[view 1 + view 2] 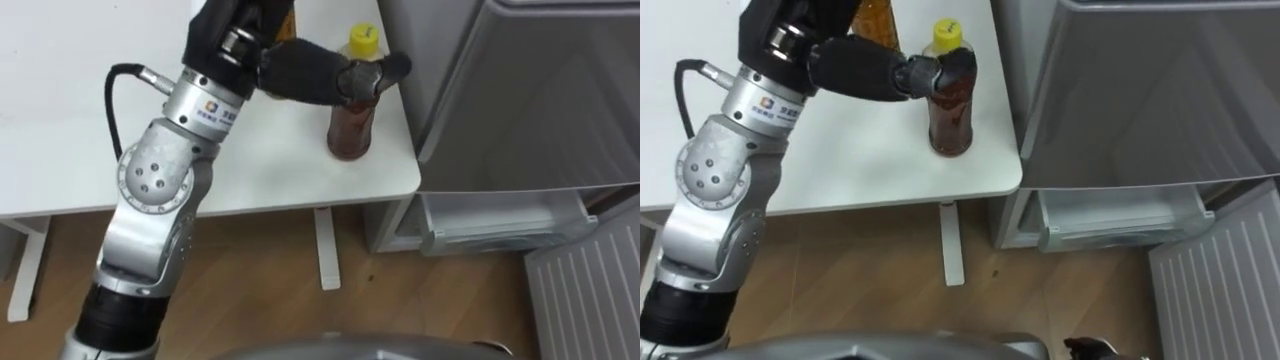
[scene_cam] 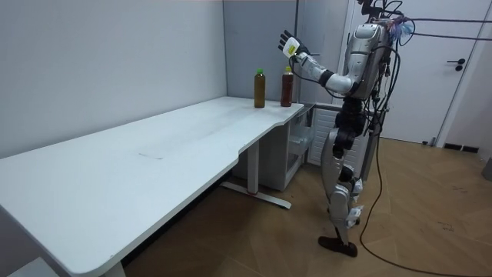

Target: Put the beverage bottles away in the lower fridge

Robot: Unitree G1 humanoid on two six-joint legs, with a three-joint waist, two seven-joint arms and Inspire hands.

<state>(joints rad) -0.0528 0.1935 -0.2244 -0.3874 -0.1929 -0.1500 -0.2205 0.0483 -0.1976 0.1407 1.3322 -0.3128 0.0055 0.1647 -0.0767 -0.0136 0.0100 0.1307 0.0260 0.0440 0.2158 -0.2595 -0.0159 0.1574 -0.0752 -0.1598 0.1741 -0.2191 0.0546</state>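
A bottle of brown drink with a yellow cap (image 1: 352, 125) stands upright near the white table's corner (image 1: 400, 180), beside the fridge. A second brown bottle (image 2: 260, 88) with a green cap stands just past it and is mostly hidden behind my arm in the eye views. My left hand (image 1: 305, 72) is open with straight dark fingers. It crosses the yellow-capped bottle's neck in the eye views. In the room view the left hand (image 2: 287, 42) hangs above the two bottles, apart from them.
The grey fridge (image 1: 540, 90) stands right of the table. Its lower door (image 1: 590, 285) hangs open at the lower right, with a pale drawer (image 1: 500, 225) showing inside. I stand on the wooden floor (image 1: 280, 280) in front of table corner and fridge.
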